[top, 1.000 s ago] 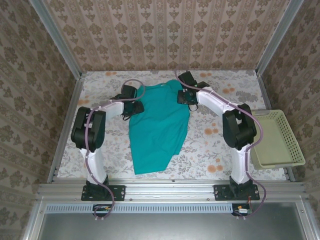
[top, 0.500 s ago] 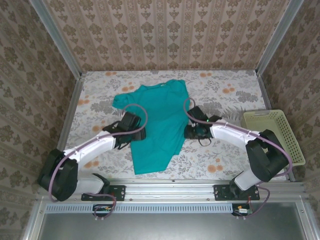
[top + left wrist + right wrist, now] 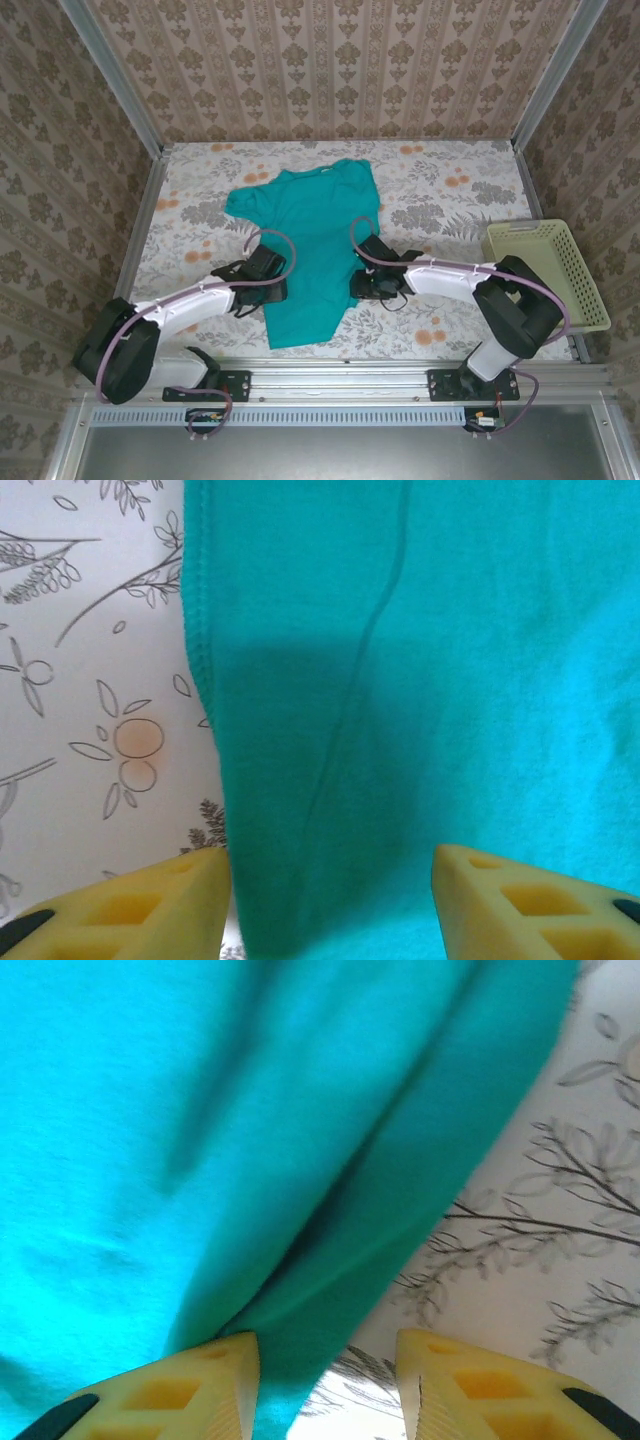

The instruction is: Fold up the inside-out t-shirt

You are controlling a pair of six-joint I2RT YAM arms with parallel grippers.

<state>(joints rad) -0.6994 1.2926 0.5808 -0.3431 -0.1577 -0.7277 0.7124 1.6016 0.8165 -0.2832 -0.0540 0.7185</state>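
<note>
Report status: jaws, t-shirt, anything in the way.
Left jaws open astride left edge of teal t-shirt; right jaws open astride its right edge. Shirt spread out, not yet folded. Pale yellow basket off right, clear.

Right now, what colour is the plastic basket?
The basket is pale yellow, clearest in the top external view.

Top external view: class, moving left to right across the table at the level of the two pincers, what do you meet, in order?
left pincer → teal t-shirt → right pincer → pale yellow basket
</note>
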